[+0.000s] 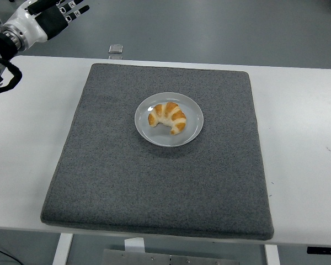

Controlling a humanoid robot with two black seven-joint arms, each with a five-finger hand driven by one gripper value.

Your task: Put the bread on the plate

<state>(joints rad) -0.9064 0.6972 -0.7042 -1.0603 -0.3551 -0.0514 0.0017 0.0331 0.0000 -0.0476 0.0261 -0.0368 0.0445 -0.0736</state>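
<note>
Head view.

Table (303, 138): white, smooth, flat top; near edge runs along the bottom of the picture, with bare margins to the left and right of the mat.

Mat (154, 187): grey, coarse felt-like weave, roughly square with rounded corners, lying flat across the middle of the table. Its near edge lies close to the table's near edge.

Plate (194, 128): round, pale grey-white, glossy, shallow raised rim. It sits on the mat a little toward the far side, well apart from all four mat edges.

Bread (167, 116): a croissant, crescent-shaped, golden-brown with paler bands across its ridged crust. It rests inside the plate, slightly left of centre, within the rim.

Left hand (51, 16): white shell with black finger segments, at the far left corner of the picture, beyond the table's far edge. Fingers (71, 8) are extended and slightly apart, pointing right; they hold nothing and touch nothing. It is well apart from the plate and bread.

Small grey object (116, 49): squarish, on the floor just beyond the table's far edge; too small to identify.

Open room: the mat surface around the plate is unoccupied on every side.
</note>
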